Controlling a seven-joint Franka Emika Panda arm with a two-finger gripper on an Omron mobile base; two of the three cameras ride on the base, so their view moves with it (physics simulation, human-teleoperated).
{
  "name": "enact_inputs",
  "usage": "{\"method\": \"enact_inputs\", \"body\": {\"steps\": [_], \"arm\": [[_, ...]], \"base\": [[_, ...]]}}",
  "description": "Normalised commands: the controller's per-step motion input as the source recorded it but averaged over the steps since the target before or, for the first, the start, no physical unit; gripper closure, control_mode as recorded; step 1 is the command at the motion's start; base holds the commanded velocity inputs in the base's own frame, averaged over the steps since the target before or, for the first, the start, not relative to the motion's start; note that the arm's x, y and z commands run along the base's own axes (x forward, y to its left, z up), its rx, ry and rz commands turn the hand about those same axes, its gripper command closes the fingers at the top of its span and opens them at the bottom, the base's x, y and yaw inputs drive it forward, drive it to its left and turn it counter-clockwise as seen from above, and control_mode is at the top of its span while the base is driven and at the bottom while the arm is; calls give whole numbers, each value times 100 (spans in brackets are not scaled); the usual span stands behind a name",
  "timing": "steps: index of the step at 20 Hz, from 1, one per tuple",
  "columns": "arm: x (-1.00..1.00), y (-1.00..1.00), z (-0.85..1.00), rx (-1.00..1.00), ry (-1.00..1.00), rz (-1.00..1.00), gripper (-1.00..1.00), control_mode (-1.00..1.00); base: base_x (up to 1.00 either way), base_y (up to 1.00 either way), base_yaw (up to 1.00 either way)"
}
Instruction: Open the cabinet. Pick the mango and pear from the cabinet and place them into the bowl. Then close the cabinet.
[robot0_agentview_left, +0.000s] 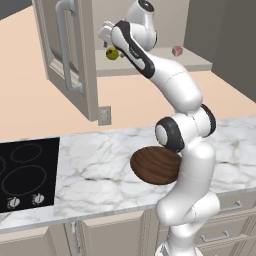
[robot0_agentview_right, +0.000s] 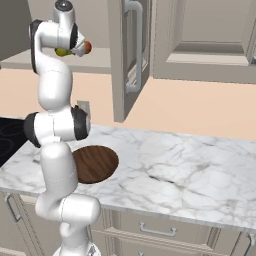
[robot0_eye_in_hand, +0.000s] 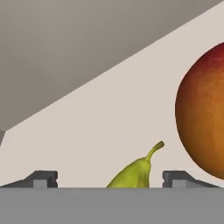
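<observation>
The cabinet's left door (robot0_agentview_left: 75, 55) stands swung open, its silver bar handle (robot0_agentview_left: 62, 45) facing out; the right door (robot0_agentview_right: 205, 35) is open too. On the cabinet shelf (robot0_agentview_left: 165, 62) lies a yellow-green pear (robot0_agentview_left: 112, 53) beside a red-orange mango (robot0_agentview_right: 87, 47). My gripper (robot0_agentview_left: 109, 44) reaches into the cabinet just above the pear. In the hand view the gripper (robot0_eye_in_hand: 109, 177) is open, the fingertips (robot0_eye_in_hand: 43, 178) stand wide apart on both sides of the pear (robot0_eye_in_hand: 135, 173), and the mango (robot0_eye_in_hand: 203, 109) sits to the right. The dark wooden bowl (robot0_agentview_left: 152, 165) rests on the counter by my arm.
A small pink-red cube (robot0_agentview_left: 177, 50) sits further along the shelf. A black cooktop (robot0_agentview_left: 25, 175) lies at the counter's left end. The marble counter (robot0_agentview_right: 180, 170) stretches right of the bowl. A wall outlet (robot0_agentview_left: 104, 115) is below the open doors.
</observation>
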Motion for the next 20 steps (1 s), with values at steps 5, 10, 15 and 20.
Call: {"method": "enact_inputs", "body": {"steps": [5, 10, 15, 20], "arm": [[0, 1, -2, 0, 2, 0, -100, -100], [-12, 43, -40, -5, 5, 9, -100, -100], [-9, 69, -85, -13, 8, 13, -100, -100], [-57, 78, -100, -13, 4, 8, 100, -100]], "base": [[0, 0, 0], [0, 0, 0], [0, 0, 0], [0, 0, 0]]}}
